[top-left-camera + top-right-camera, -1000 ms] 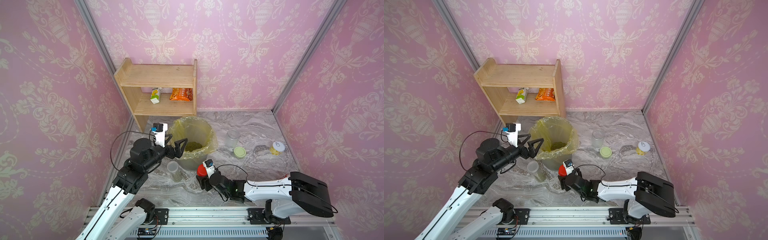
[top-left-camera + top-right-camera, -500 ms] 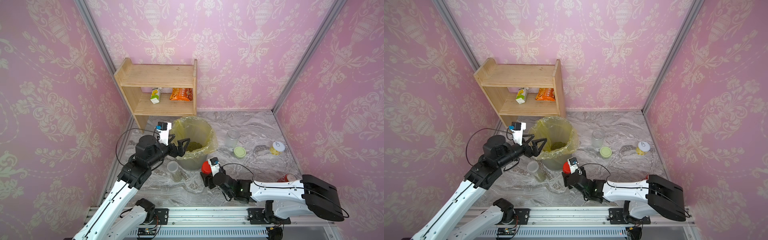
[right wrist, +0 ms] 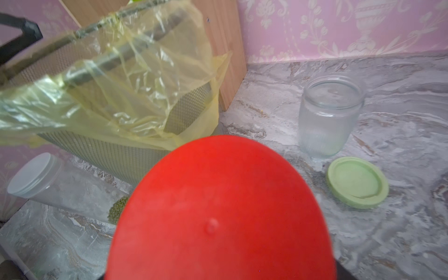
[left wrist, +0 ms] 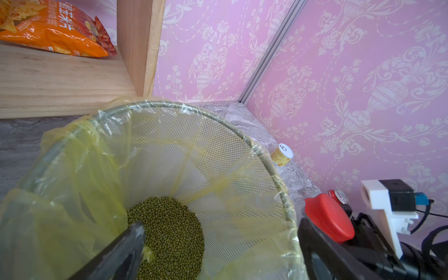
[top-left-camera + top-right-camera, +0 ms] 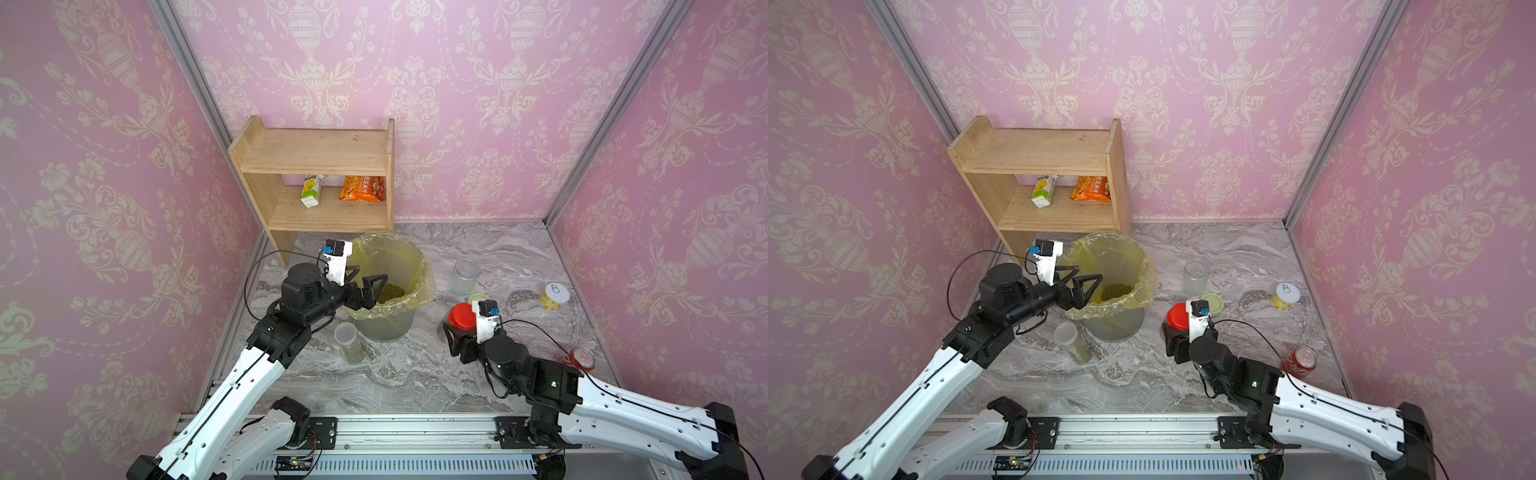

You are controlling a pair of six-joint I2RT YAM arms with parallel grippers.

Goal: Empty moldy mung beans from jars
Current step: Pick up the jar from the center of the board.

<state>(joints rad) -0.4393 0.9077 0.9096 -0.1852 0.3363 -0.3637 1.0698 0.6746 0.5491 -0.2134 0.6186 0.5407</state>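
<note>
Olive-green mung beans (image 5: pixel 390 291) lie heaped in one yellow-bagged bin (image 5: pixel 420 266). I count three jars on or over the desk (image 5: pixel 415 374):
- a red-lidded jar (image 5: pixel 462 316), clamped in my right fingers (image 4: pixel 315 244) near the bin;
- an open jar (image 5: pixel 464 277), standing empty;
- a slim jar (image 5: pixel 347 340), lidded, with beans at its bottom.

One green lid (image 3: pixel 357 185) lies loose. My left fingers (image 5: pixel 376 277) are spread wide and empty over the bin rim.

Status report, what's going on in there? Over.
Left tool open above bin. Right tool gripping red-lidded jar, lid on. Beans in bin. Nothing in the way.
</note>
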